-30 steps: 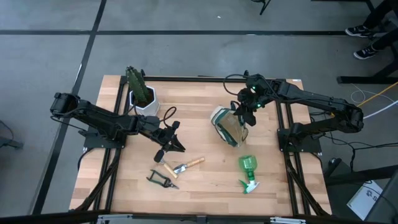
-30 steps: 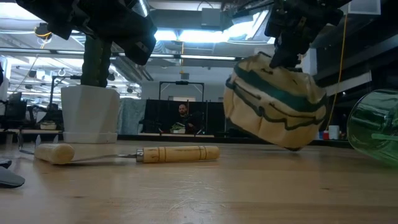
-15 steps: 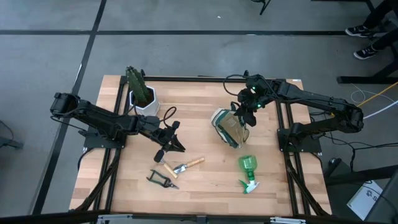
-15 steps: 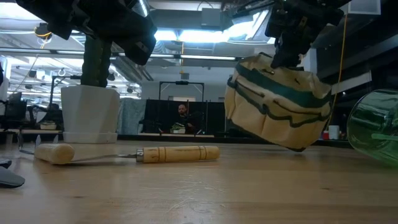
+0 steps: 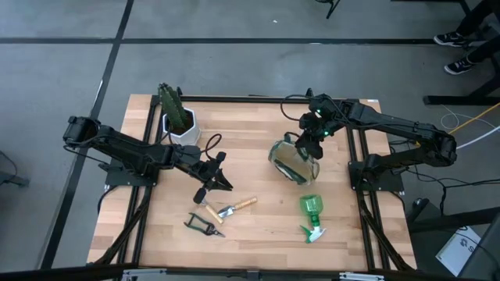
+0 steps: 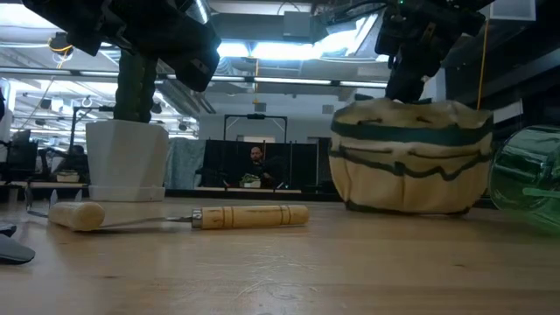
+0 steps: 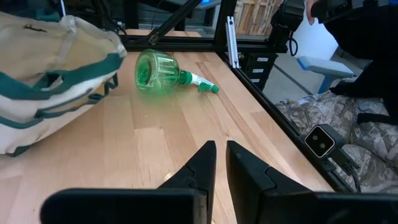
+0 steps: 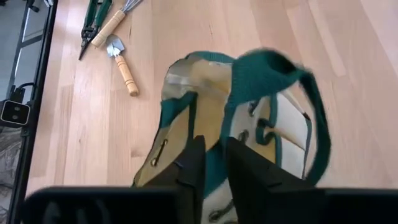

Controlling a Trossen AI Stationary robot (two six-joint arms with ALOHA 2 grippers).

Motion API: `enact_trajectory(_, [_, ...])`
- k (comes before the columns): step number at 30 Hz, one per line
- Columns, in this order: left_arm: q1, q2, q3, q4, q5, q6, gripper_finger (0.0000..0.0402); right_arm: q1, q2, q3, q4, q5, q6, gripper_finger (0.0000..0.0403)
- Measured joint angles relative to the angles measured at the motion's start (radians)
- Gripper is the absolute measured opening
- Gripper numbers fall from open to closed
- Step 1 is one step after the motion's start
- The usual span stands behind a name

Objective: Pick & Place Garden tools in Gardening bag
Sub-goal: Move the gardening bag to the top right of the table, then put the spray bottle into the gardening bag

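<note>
Bag [image 5: 293,162] just dropped upright onto the worktop [image 5: 258,226]; my right pincer [image 5: 311,144] is easing off its handle, left pincer [image 5: 221,184] closed, empty. Tools next.

The desk [image 5: 258,226] is pale wood with a smooth, matt grain. The gardening bag [image 6: 411,157] is soft, matt tan cloth with green woven trim. The spray bottle [image 7: 163,70] is glossy, see-through green plastic. The trowel [image 8: 120,59] has a bright metal blade and a smooth light wooden handle. The plant pot [image 6: 127,162] looks matt white.
</note>
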Motion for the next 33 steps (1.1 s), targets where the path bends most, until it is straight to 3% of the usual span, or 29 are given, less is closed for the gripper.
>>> enact_trajectory(6, [0.000,0.000,0.000,0.000,0.000,0.000,0.0031,0.000,0.000,0.001,0.004,0.015,0.003,0.0107])
enact_trajectory(20, [0.000,0.000,0.000,0.000,0.000,0.000,0.0031,0.017,-0.006,0.205,-0.250,0.011,0.040,0.0108])
enact_trajectory(25, [0.000,0.000,0.000,0.000,0.000,0.000,0.0031,0.084,-0.005,0.205,-0.327,0.007,0.156,0.0108])
enact_trajectory(33, [0.000,0.000,0.000,0.000,0.000,0.000,0.0031,0.282,-0.005,0.204,-0.343,0.007,0.285,0.0108])
